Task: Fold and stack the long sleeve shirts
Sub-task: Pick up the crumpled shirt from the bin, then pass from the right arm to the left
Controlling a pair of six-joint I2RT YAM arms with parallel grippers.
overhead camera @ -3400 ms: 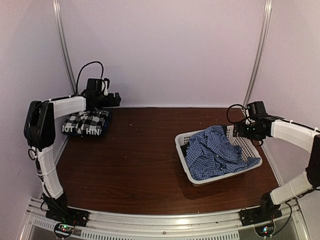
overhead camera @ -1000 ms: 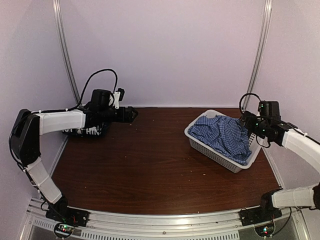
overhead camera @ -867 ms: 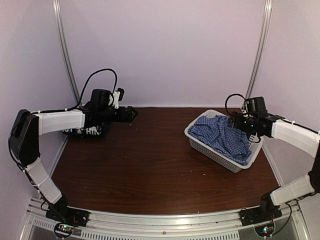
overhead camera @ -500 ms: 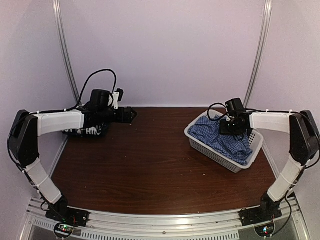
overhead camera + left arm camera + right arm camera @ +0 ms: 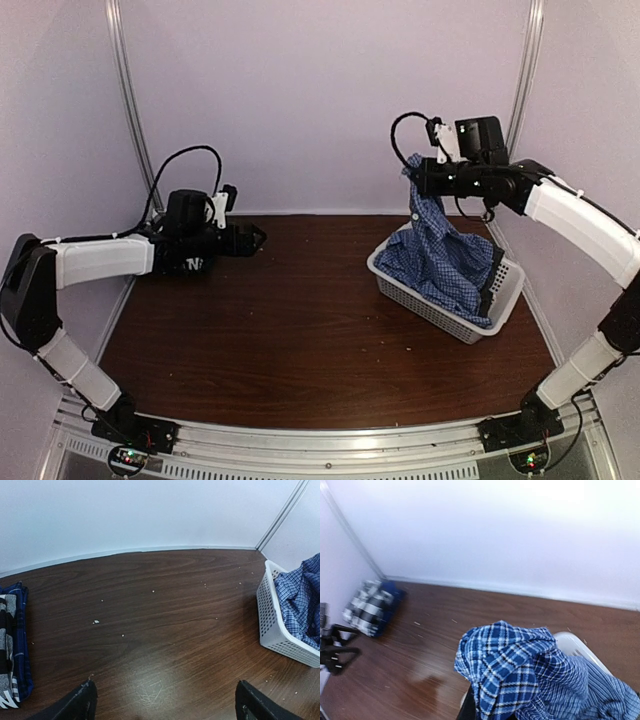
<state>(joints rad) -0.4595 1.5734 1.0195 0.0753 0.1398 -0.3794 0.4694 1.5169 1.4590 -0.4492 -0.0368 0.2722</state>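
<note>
- Pale lilac walls (image 5: 320,100) close the room in on three sides, and two thin metal posts (image 5: 127,110) run up the back corners.
- The dark wood-grain surface (image 5: 300,330) spreads from the arm bases to the back wall.
- Two white arms reach over it, the left arm (image 5: 100,260) lower and the right arm (image 5: 580,215) raised high.
- A white perforated basket (image 5: 430,305) sits at the right back, set at an angle.
- The blue check shirt (image 5: 440,255) hangs from the right pincer (image 5: 417,185), which is pressed together on the shirt's top bunch, well above the basket. The shirt's lower part lies inside the basket.
- A strip of dark cloth (image 5: 489,285) shows at the basket's right side; I cannot tell which garment it is.
- At the far left back lies a folded pile, with the plaid shirt (image 5: 370,605) on the navy shirt (image 5: 395,592).
- The left pincer (image 5: 255,238) is spread wide and holds nothing. It hangs above the table near that pile, well apart from the basket.
- Pale specks (image 5: 96,622) dot the wood.
- Count: two arms, two pincers, one basket, three shirts I can name and one dark cloth.
</note>
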